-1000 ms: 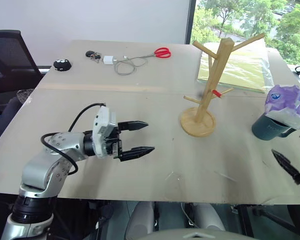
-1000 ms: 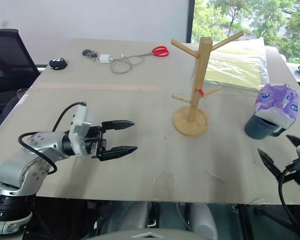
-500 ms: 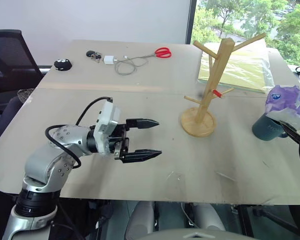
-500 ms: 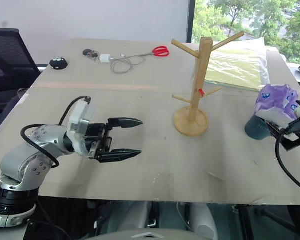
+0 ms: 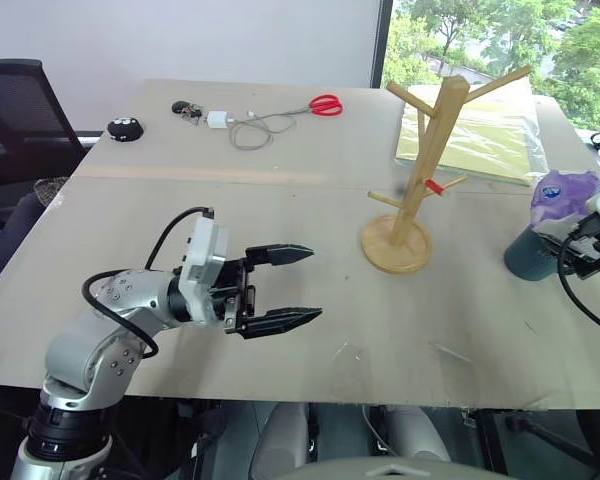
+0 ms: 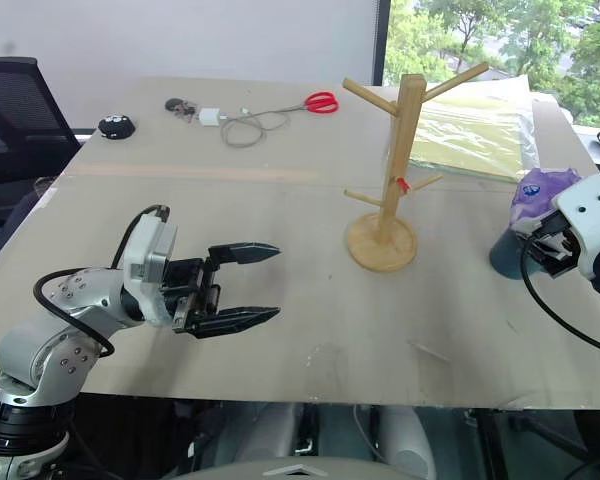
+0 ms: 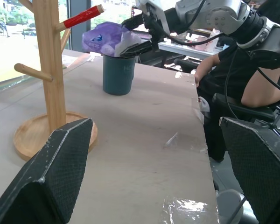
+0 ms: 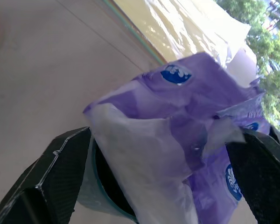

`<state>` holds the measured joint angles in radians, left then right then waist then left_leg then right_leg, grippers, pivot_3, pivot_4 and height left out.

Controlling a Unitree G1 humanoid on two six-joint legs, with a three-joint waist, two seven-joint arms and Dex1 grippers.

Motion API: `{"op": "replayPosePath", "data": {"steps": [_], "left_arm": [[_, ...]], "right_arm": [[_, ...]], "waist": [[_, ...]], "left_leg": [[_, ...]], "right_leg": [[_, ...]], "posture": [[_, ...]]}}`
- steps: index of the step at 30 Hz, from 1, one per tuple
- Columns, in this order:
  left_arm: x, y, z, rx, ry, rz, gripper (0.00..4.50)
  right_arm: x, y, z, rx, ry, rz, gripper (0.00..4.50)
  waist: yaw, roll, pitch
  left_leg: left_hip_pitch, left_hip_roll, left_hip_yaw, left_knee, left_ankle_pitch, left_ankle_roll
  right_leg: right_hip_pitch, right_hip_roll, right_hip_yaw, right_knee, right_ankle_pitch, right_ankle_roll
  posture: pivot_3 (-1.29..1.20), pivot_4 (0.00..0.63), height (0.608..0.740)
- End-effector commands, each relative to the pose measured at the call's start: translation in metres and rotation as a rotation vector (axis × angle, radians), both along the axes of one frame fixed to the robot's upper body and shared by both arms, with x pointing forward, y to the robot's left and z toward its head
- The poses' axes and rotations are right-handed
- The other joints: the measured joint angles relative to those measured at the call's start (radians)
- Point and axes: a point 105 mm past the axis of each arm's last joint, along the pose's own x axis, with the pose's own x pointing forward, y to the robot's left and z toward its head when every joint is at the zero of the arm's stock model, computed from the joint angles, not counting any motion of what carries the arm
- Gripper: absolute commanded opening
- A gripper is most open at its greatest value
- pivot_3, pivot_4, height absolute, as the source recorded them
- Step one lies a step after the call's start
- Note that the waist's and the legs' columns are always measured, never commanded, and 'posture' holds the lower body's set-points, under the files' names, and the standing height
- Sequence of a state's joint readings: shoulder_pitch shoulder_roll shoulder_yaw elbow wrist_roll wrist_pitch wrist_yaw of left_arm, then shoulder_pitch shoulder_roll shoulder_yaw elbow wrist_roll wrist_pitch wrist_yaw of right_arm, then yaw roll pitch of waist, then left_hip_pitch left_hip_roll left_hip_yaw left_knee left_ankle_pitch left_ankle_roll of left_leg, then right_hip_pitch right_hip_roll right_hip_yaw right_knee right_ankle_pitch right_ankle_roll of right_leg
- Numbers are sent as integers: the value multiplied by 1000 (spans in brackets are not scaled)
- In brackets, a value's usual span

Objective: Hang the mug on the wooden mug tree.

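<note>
Head-camera views catch the right pincer (image 6: 540,243) arriving at the far right edge of the tabletop (image 5: 280,210), where a second ago only its fingertips showed low at the frame's corner; it now sits against the mug (image 5: 536,256), which stands upright well apart from the wooden mug tree (image 5: 420,175) and is stuffed with a purple plastic pouch (image 5: 560,190). The left pincer (image 5: 285,287) hovers over the near tabletop, fingers apart and empty, much where it was. Scissors (image 5: 325,104) and a charger cable (image 5: 242,128) lie at the far edge.

Left wrist view, looking across the tabletop, shows the right pincer's fingers (image 7: 135,48) reaching in over the mug's rim at the pouch, the tree's red-tipped peg (image 7: 83,16) close by, and a seated person (image 7: 233,88) beyond the edge.

Right wrist view shows its fingers (image 8: 51,172) spread wide either side of the pouch, not yet closed. The pouch likely has to come out before the mug can hang.
</note>
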<state>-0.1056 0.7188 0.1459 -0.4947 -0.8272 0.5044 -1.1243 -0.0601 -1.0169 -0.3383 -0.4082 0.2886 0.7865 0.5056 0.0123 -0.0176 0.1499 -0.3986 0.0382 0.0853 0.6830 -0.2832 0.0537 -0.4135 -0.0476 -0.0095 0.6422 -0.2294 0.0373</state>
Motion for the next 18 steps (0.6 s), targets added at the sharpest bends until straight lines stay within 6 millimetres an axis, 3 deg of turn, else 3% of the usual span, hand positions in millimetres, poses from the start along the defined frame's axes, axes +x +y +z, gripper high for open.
{"op": "replayPosePath", "data": {"steps": [1,4,9,12,18], "left_arm": [[-5,0,8,-8,-59,2,4500],[-6,2,7,-11,-58,18,4500],[-8,5,5,-13,-57,30,4500],[-8,5,4,-13,-58,33,4500],[-5,8,3,-14,-70,44,4500]], "right_arm": [[7,-10,9,-37,-16,-50,3742],[11,-12,10,-54,-7,-54,2238],[10,-9,10,-55,-3,-39,101],[9,-6,13,-57,-14,-25,42],[2,-3,46,-58,-132,-26,42]], "waist": [[0,0,0],[1,0,0],[0,0,0],[0,0,0],[1,1,0]], "left_leg": [[0,0,0,0,0,0],[0,0,0,0,0,0],[0,0,0,0,0,0],[0,0,0,0,0,0],[0,0,0,0,0,0]], "right_leg": [[0,0,0,0,0,0],[0,0,0,0,0,0],[0,0,0,0,0,0],[0,0,0,0,0,0],[0,0,0,0,0,0]], "posture": [[0,150,740],[0,150,740],[0,150,740],[0,150,740],[0,150,740]]}}
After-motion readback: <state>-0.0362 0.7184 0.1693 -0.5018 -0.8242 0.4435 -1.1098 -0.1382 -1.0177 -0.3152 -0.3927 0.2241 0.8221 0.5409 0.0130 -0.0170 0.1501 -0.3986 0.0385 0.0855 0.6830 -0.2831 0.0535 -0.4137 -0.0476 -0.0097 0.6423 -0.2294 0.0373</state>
